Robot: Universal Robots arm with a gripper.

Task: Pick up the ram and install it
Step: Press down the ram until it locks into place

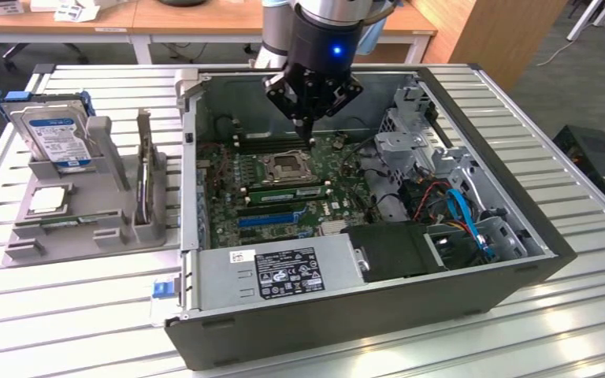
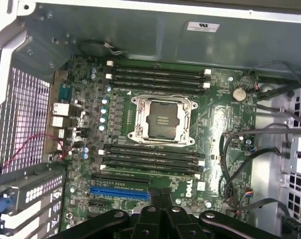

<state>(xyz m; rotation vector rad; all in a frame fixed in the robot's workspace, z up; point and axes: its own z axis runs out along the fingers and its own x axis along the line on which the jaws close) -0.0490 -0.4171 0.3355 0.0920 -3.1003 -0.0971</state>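
The ram [image 1: 63,223], a thin green stick, lies flat in the front groove of the grey holder [image 1: 103,236], at the exterior view's left, outside the computer case. My gripper [image 1: 305,126] hangs inside the open case above the motherboard [image 1: 329,213], just behind the processor socket [image 1: 284,166], far from the ram. In the wrist view the black fingers [image 2: 149,211] are pressed together with nothing between them, and the socket [image 2: 162,121] sits between two banks of black memory slots [image 2: 150,158]. A green strip [image 1: 281,191] runs along one slot; I cannot tell what it is.
The case walls [image 1: 189,157] ring the motherboard. A power supply [image 1: 281,272] fills the front of the case, with cables and drive cages [image 1: 428,165] at the exterior view's right. The holder also carries a hard drive [image 1: 56,134], a silver chip [image 1: 48,200] and an upright card [image 1: 147,177].
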